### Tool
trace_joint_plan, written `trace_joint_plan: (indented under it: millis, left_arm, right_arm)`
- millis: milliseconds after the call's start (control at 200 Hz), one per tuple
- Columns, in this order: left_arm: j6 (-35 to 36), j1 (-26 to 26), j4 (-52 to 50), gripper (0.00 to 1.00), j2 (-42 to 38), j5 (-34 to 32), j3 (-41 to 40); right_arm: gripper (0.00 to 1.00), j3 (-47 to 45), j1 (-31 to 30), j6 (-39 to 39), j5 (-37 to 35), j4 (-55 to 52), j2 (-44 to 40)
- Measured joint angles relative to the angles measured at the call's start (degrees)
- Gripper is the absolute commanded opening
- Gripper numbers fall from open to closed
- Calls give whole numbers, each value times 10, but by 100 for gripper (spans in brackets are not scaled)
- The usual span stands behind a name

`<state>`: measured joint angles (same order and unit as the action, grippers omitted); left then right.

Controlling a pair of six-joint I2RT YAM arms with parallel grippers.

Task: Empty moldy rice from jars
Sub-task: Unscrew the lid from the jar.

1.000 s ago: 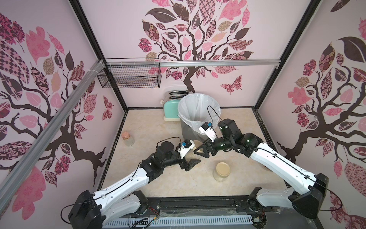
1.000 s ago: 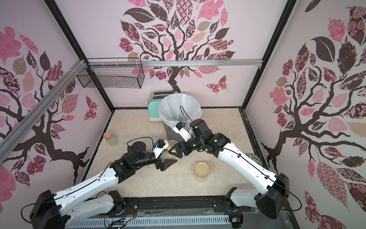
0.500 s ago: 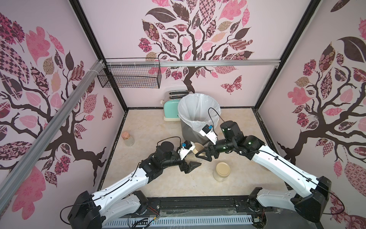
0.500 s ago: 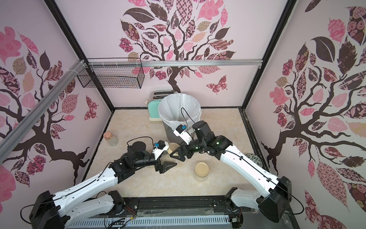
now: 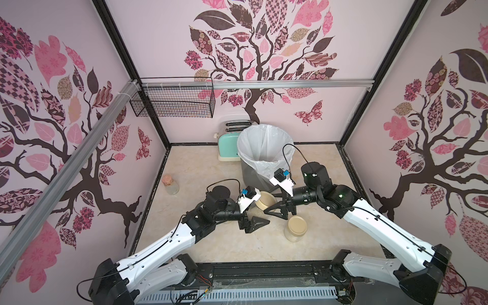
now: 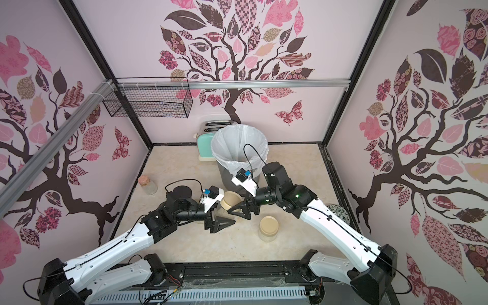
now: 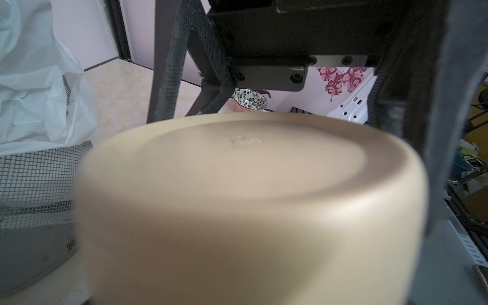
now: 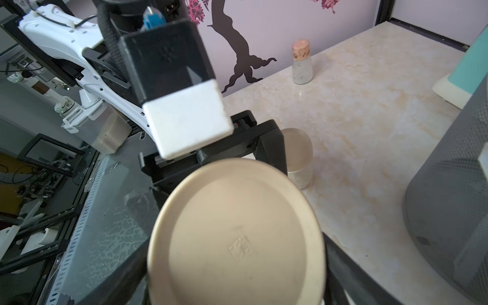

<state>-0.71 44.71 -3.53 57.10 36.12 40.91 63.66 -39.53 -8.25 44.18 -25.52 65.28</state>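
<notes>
A clear glass jar with a flat beige lid (image 5: 265,203) (image 7: 250,184) is held tilted above the table in front of the bin. My left gripper (image 5: 257,215) is shut on its body, and the lid hides those jaws in the left wrist view. My right gripper (image 5: 272,206) (image 8: 236,245) is shut on the lid (image 8: 232,211), one dark finger (image 7: 169,66) against each side. A second lidded jar (image 5: 297,227) (image 6: 268,227) stands on the table under the right arm. A third jar (image 8: 299,158) stands behind the left gripper. The moldy rice shows clearly in no view.
A grey mesh bin (image 5: 250,174) with a white liner stands just behind the grippers, a mint toaster (image 5: 227,148) behind it. A corked bottle (image 5: 170,183) stands by the left wall. A patterned ceramic jar (image 6: 338,211) sits at the right edge. A wire basket (image 5: 171,103) hangs above.
Both grippers and the held jar have drifted slightly toward the table's front edge. More of the beige lid now shows between them.
</notes>
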Motion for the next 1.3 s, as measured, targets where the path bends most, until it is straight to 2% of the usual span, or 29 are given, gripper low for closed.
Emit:
trace_joint_plan:
  millis: [155,320,690,1301]
  left_arm:
    - [5,0,-4,66,0,3,2]
    - [9,2,-3,65,0,-1,2]
    - [14,3,8,65,0,-34,2]
    - [39,3,39,64,0,-145,-17]
  right_arm:
    - [86,0,0,-25,9,1,0]
    - [99,0,-2,-36,11,3,0]
    - [100,0,-7,-2,-26,13,-9]
    - [100,47,-9,98,-99,-26,16]
